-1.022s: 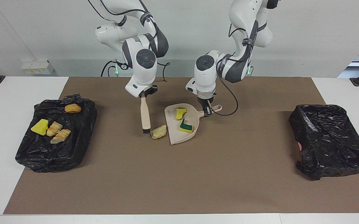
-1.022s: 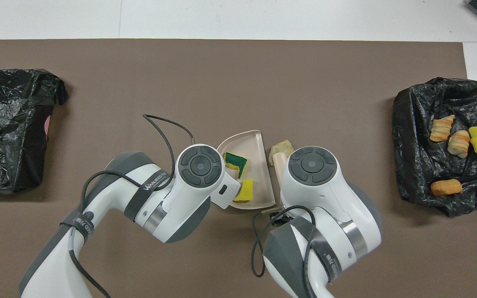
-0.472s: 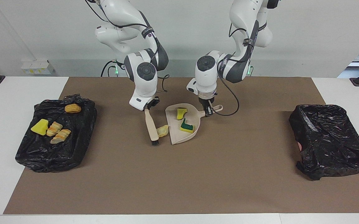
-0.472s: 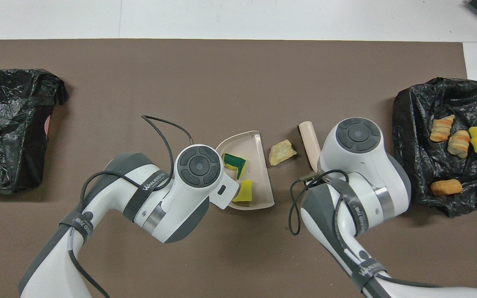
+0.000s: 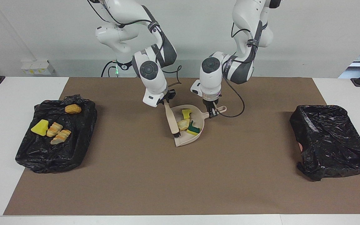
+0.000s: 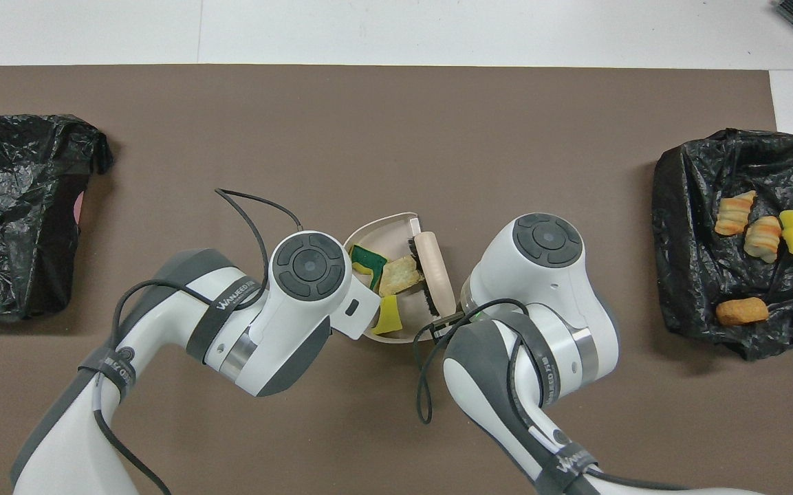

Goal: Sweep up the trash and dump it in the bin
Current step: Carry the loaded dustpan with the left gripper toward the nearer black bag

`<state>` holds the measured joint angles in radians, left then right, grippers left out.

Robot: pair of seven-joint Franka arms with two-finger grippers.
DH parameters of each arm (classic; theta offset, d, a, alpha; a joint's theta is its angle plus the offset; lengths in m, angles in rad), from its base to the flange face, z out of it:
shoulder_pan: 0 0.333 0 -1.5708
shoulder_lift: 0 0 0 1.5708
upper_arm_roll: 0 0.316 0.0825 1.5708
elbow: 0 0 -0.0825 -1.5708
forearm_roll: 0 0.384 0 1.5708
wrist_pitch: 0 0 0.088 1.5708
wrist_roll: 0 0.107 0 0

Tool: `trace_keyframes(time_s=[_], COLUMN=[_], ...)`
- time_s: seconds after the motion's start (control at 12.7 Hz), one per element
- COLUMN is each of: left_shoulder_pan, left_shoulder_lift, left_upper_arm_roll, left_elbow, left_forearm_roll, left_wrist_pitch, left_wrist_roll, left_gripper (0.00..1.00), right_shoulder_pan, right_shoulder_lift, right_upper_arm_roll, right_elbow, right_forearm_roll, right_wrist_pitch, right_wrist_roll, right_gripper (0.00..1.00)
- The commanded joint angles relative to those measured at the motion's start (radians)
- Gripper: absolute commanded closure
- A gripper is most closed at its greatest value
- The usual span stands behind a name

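Note:
My left gripper (image 5: 212, 113) is shut on the handle of the beige dustpan (image 5: 188, 139), which rests on the brown mat. My right gripper (image 5: 165, 100) is shut on the beige brush (image 5: 171, 118), whose bristles stand at the pan's open edge. In the pan lie three pieces of trash: a yellow sponge (image 5: 186, 112), a tan chunk (image 5: 183, 124) and a green-and-yellow sponge (image 5: 194, 129). In the overhead view the pan (image 6: 382, 225), brush (image 6: 432, 269) and tan chunk (image 6: 399, 275) show between my wrists, which hide both grippers.
A black-lined bin (image 5: 42, 156) toward the right arm's end holds a yellow sponge (image 5: 40, 127), two striped chunks (image 5: 58, 132) and an orange chunk (image 5: 73, 108). It also shows in the overhead view (image 6: 685, 275). A second black-lined bin (image 5: 329, 137) stands toward the left arm's end.
My right gripper swung the brush toward the dustpan and pushed the tan chunk off the mat into the pan. The pan shifted a little toward the left arm's end.

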<state>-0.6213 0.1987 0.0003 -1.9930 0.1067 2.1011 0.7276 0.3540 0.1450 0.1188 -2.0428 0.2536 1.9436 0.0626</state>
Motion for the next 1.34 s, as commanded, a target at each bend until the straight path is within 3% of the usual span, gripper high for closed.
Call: trace_keyframes(time_s=[0.0, 0.39, 0.86, 1.26], left_shoulder_pan=[0.015, 0.058, 0.195, 0.417], left_shoulder_lift=[-0.024, -0.022, -0.085, -0.170], left_upper_arm_roll=[-0.002, -0.002, -0.002, 0.001], left_elbow=[-0.027, -0.007, -0.001, 0.031], left_forearm_roll=[0.019, 0.019, 0.019, 0.008], left_wrist_pitch=[0.007, 0.007, -0.010, -0.107], left_wrist_roll=[0.007, 0.139, 0.329, 0.620], left_gripper=[1.00, 1.00, 1.00, 1.00], right_shoulder_pan=[-0.027, -0.043, 0.170, 0.354], right_shoulder_lift=[-0.044, -0.140, -0.284, -0.190], right_upper_arm_roll=[-0.005, 0.002, 0.009, 0.010], right_elbow=[-0.001, -0.031, -0.204, -0.205], right_forearm_roll=[-0.028, -0.115, -0.116, -0.114], right_wrist_pitch=[-0.067, -0.187, -0.077, 0.081], right_wrist_roll=[-0.035, 0.040, 0.330, 0.606], right_gripper=[1.00, 1.00, 1.00, 1.00])
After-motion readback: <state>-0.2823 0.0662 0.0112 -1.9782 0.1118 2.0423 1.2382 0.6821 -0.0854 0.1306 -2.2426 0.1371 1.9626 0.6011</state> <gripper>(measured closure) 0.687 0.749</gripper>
